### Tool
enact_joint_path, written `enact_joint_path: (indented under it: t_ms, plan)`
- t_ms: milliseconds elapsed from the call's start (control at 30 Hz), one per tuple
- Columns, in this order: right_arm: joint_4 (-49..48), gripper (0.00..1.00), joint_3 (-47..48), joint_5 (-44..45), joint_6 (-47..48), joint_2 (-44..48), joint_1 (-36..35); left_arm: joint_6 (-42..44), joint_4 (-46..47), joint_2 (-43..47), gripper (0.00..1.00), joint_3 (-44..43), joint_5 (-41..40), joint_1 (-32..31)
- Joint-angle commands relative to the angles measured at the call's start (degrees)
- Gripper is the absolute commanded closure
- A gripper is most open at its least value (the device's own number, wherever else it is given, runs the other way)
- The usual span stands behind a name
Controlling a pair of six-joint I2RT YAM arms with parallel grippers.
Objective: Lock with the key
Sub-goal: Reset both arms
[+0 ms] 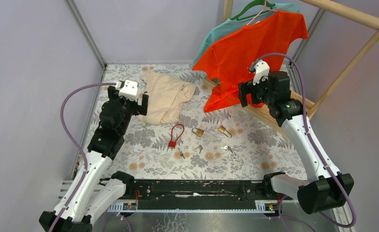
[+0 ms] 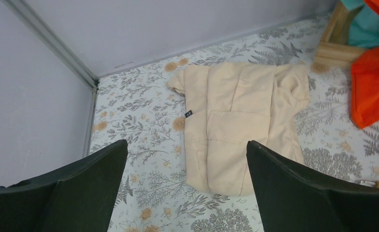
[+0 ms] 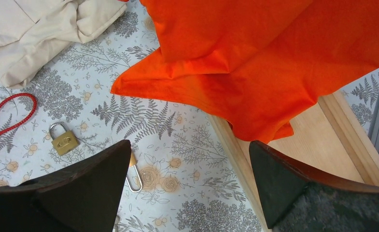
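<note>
The left pincer (image 1: pixel 142 103) hangs released, fingers spread, well to the left of the brass padlock (image 1: pixel 198 131) and over the beige garment (image 2: pixel 245 121), which fills the middle of its wrist view. The red cable lock (image 1: pixel 176 135) lies just left of the padlock, its cord loop pointing away from the arm bases. A small key (image 1: pixel 198 149) lies just on the base side of the padlock, and a second padlock (image 1: pixel 224 131) lies near on its right. The right pincer (image 1: pixel 244 94), also released, hangs right of and beyond the padlock by the orange shirt (image 3: pixel 255 63), looking down on both padlocks. I judge the right arm nearer, with locks and key toward the bases and left of its fingers.
</note>
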State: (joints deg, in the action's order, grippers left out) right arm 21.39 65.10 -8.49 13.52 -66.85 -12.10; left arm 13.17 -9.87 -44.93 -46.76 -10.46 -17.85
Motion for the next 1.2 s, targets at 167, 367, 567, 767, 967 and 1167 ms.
enact_joint_path:
  t_ms: [167, 367, 567, 767, 967, 1167]
  plan:
    - [0.97, 0.01, 0.97, 1.96, -1.26, 4.32, 0.19, -8.50, 1.63, 0.90, 0.00, -2.44, -10.94, 0.81]
    - [-5.00, 0.01, -5.21, 1.69, -1.81, 9.42, 0.22, -10.25, -0.12, 1.17, 0.04, -2.72, -5.55, 0.78]
    - [-11.69, 0.01, -11.90, 2.72, -3.48, 11.83, 0.23, -10.40, 1.96, -0.23, 0.00, -1.13, -1.88, 0.79]
    - [-16.57, 0.01, -16.72, 3.36, -6.69, 13.06, 0.21, -11.41, 2.48, 0.30, 0.00, 0.16, 2.30, 0.97]
    - [-18.08, 0.01, -20.18, 3.84, -4.01, 15.15, 0.20, -7.73, 0.59, 0.77, 0.00, 0.25, 5.00, 0.93]
    - [-18.45, 0.01, -21.21, 3.87, -2.71, 18.14, 0.29, -8.55, 4.80, 1.48, 0.00, 5.23, 7.23, 1.02]
